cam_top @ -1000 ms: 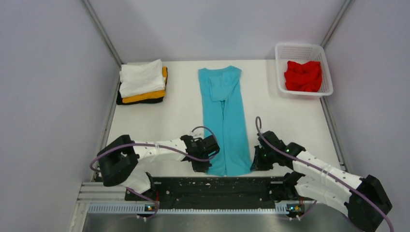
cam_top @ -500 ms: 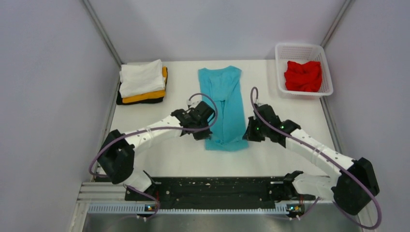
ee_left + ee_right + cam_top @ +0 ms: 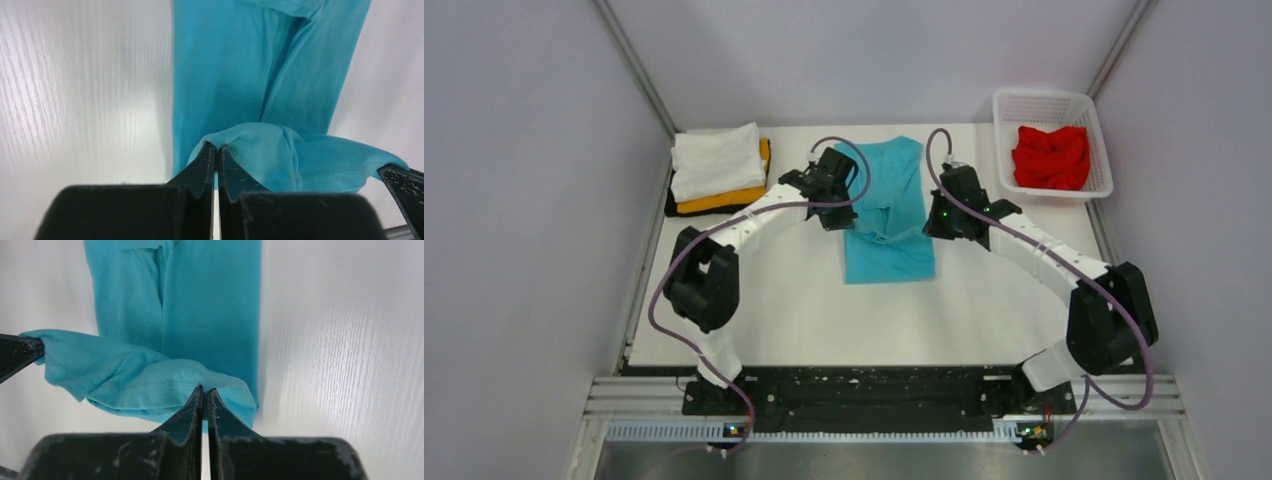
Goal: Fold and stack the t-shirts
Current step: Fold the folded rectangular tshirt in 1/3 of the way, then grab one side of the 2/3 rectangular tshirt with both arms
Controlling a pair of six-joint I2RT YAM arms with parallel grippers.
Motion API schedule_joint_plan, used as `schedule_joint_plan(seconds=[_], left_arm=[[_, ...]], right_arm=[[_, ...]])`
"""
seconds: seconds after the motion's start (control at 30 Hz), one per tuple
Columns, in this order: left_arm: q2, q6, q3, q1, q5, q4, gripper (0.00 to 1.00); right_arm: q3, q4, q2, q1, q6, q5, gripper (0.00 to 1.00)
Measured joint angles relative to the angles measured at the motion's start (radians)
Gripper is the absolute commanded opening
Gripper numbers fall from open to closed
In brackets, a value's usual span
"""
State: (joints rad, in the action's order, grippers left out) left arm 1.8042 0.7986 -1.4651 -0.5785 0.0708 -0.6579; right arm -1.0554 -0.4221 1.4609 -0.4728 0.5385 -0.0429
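The turquoise t-shirt (image 3: 889,240) lies lengthwise mid-table, its near hem lifted and carried over its own body toward the collar. My left gripper (image 3: 842,222) is shut on the hem's left corner (image 3: 235,145). My right gripper (image 3: 931,228) is shut on the right corner (image 3: 190,380). The hem sags between them above the lower layer (image 3: 225,65). A folded stack of the white tee (image 3: 716,160), the yellow-orange tee (image 3: 724,200) and the black tee (image 3: 686,211) sits at the far left. The red t-shirt (image 3: 1051,157) lies crumpled in the basket.
The white mesh basket (image 3: 1096,120) stands at the far right corner. Grey walls enclose the table on three sides. A black rail (image 3: 864,385) runs along the near edge by the arm bases.
Both grippers have carried the turquoise hem from the near edge away toward the collar, doubling the shirt over itself. The arms are now stretched far out.
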Motion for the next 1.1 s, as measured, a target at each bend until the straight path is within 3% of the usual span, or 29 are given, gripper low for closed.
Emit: schedule_joint_plan(seconds=[0.2,0.3,0.4,0.47,0.53,0.6,0.67,0.77,0.8,0.83,1.1], left_arm=[[0.109,-0.057,-0.08,0.052,-0.04,-0.016,0.0],[0.159,-0.074,-0.11,0.07,-0.064,-0.019,0.05],[0.203,-0.093,-0.137,0.089,-0.084,-0.022,0.14],[0.229,-0.099,-0.162,0.101,-0.104,-0.029,0.32],[0.249,-0.112,-0.19,0.114,-0.116,-0.03,0.56],[0.264,-0.13,-0.209,0.129,-0.131,-0.027,0.79],[0.275,-0.14,-0.237,0.15,-0.161,-0.031,0.94],[0.268,-0.148,-0.231,0.156,-0.161,-0.027,0.99],[0.255,-0.147,-0.209,0.157,-0.16,-0.02,0.99],[0.234,-0.147,-0.178,0.158,-0.159,-0.019,0.99],[-0.018,-0.134,0.147,0.151,-0.184,0.014,0.99]], right_arm=[[-0.054,0.039,0.114,0.035,-0.019,0.007,0.0],[-0.074,0.057,0.162,0.048,-0.024,0.011,0.0],[-0.099,0.085,0.219,0.062,-0.033,0.01,0.0],[-0.124,0.099,0.265,0.071,-0.039,0.01,0.01],[-0.156,0.108,0.313,0.08,-0.042,0.01,0.13],[-0.184,0.117,0.351,0.089,-0.046,0.008,0.43],[-0.217,0.131,0.378,0.097,-0.068,-0.024,0.67],[-0.228,0.132,0.378,0.097,-0.074,-0.044,0.79],[-0.228,0.133,0.377,0.097,-0.073,-0.052,0.92],[-0.224,0.132,0.372,0.098,-0.077,-0.054,0.96],[0.02,0.17,0.167,0.098,-0.087,0.103,0.99]])
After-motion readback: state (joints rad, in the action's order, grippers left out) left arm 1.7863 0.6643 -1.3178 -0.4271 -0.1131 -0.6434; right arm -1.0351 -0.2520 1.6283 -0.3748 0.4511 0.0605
